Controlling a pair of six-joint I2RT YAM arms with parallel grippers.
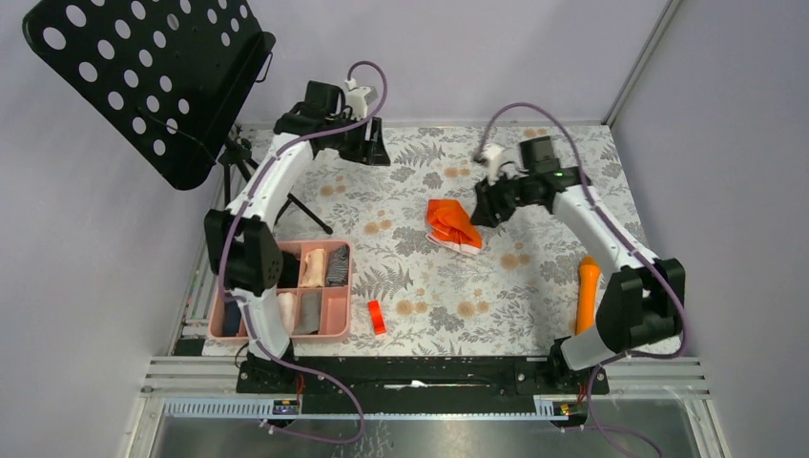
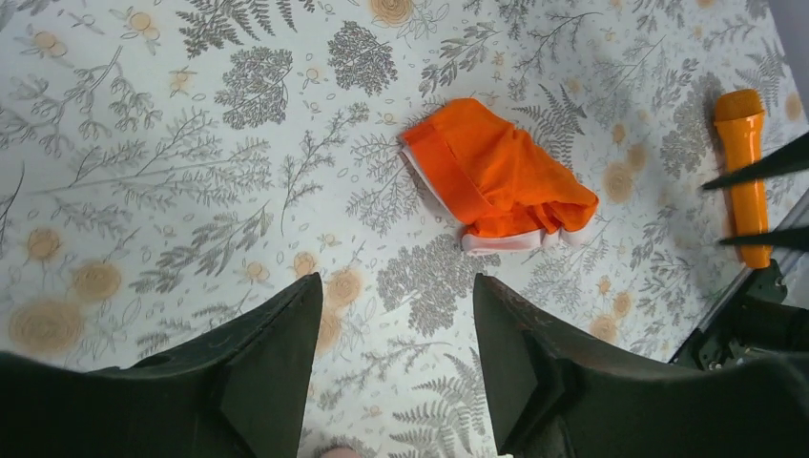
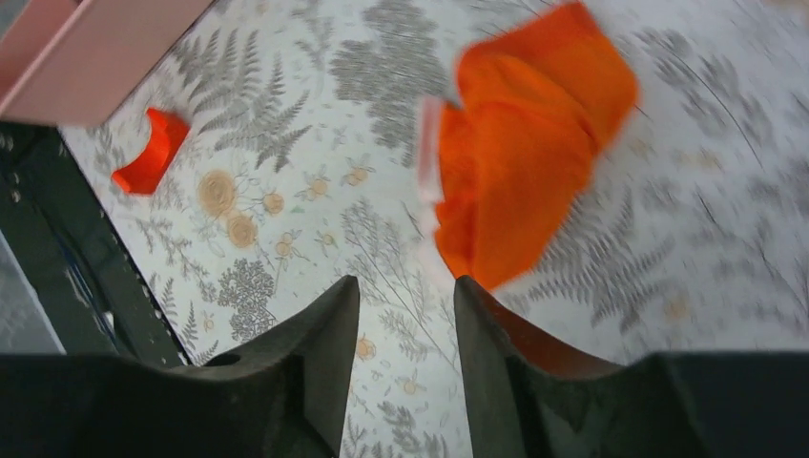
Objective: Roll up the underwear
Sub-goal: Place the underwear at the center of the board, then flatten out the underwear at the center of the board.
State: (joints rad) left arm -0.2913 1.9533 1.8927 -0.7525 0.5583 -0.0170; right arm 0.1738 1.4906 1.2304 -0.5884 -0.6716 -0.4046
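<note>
The bright orange cloth underwear point(image 1: 453, 225) lies crumpled on the leaf-patterned table point(image 1: 410, 305), the right gripper point(image 3: 405, 286) near it, the left gripper point(image 2: 396, 296) well apart, both open and empty, so its rolling seems not yet begun.

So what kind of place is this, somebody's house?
Probably a robot lab booth, not a house: a left arm and right arm bolted to a metal rail, plain walls close around the tablecloth, and a pink tray.

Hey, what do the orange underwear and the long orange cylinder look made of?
The orange underwear looks like soft matte cloth: it folds and creases, with a white hem. The orange cylinder seems hard, smooth plastic: straight, rigid, faint sheen.
</note>
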